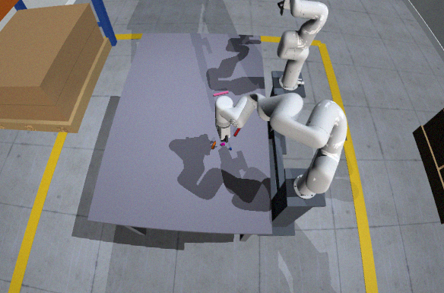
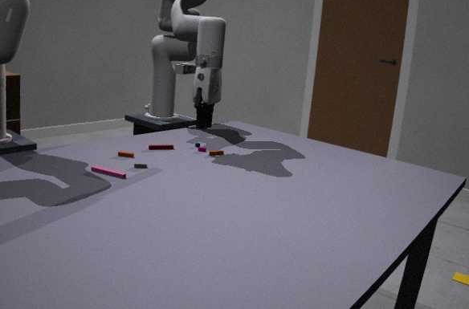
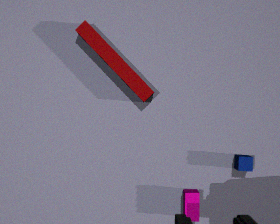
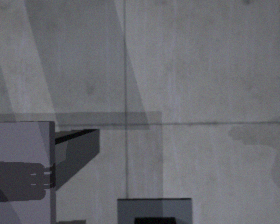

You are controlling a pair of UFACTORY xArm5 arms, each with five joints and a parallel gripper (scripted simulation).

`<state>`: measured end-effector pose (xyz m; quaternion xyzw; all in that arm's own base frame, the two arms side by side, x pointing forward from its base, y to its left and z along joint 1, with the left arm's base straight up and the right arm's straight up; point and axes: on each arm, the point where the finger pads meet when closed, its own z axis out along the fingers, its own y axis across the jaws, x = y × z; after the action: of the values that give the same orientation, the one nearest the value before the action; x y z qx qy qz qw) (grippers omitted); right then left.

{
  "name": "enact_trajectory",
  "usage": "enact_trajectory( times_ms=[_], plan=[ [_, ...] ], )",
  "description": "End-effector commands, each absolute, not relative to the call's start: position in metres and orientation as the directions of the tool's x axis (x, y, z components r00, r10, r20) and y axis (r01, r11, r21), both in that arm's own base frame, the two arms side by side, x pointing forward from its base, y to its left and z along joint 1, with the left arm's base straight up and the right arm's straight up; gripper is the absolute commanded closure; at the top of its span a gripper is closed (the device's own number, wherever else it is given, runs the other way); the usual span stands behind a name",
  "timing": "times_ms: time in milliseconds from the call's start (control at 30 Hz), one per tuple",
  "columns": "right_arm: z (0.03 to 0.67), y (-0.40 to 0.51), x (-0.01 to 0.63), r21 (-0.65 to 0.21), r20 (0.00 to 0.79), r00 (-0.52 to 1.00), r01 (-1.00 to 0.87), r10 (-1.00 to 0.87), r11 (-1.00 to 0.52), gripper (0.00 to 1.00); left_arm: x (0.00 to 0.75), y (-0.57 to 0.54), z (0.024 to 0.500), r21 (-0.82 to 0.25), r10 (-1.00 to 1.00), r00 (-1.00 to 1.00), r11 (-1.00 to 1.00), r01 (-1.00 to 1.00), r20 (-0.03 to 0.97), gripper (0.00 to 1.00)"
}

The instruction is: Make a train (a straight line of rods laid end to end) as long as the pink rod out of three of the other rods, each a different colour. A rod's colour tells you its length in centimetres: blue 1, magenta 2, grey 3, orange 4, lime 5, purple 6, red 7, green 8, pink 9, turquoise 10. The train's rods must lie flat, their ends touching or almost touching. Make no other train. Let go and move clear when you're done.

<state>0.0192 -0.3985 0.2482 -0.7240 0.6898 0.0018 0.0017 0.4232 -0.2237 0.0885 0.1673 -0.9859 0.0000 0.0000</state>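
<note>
The pink rod [image 1: 220, 93] [image 2: 108, 172] lies on the table. A grey rod [image 2: 140, 166] and an orange rod [image 2: 126, 154] lie near it, both hidden in the top view. The red rod [image 1: 237, 132] [image 2: 161, 147] [image 3: 115, 61] lies apart. A magenta rod [image 1: 223, 144] [image 2: 201, 149] [image 3: 191, 204] lies between another orange rod [image 1: 214, 145] [image 2: 216, 152] and the blue rod [image 1: 230, 148] [image 2: 197, 144] [image 3: 244, 163], with gaps. My left gripper [image 1: 226, 139] [image 2: 204, 128] [image 3: 214, 220] is partly open and empty, above the table near the magenta rod. My right gripper [image 1: 281, 6] is open and empty, raised far away.
The table [image 1: 152, 112] [image 2: 281, 230] carries the rods and broad arm shadows. The right arm stands behind the table's edge. The right wrist view shows floor and a table corner [image 4: 16, 142]. A large box [image 1: 49, 47] stands on the other side.
</note>
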Motion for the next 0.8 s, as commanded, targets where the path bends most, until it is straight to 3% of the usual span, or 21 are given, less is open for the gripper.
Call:
enact_trajectory(
  times_ms=[0, 767],
  plan=[
    [0.25, -0.3995, 0.0193, 0.0, 0.0, 0.048, -0.999, -0.999, -0.048, 0.0, 0.4246, -0.2244, 0.0904, -0.004, -0.33, -0.944, 0.944, -0.33, -0.003, 0.74],
    [0.25, -0.3995, 0.0193, 0.0, 0.0, 0.048, -0.999, -0.999, -0.048, 0.0, 0.4246, -0.2244, 0.0859, -0.004, -0.33, -0.944, 0.944, -0.33, -0.003, 0.74]
  ],
)
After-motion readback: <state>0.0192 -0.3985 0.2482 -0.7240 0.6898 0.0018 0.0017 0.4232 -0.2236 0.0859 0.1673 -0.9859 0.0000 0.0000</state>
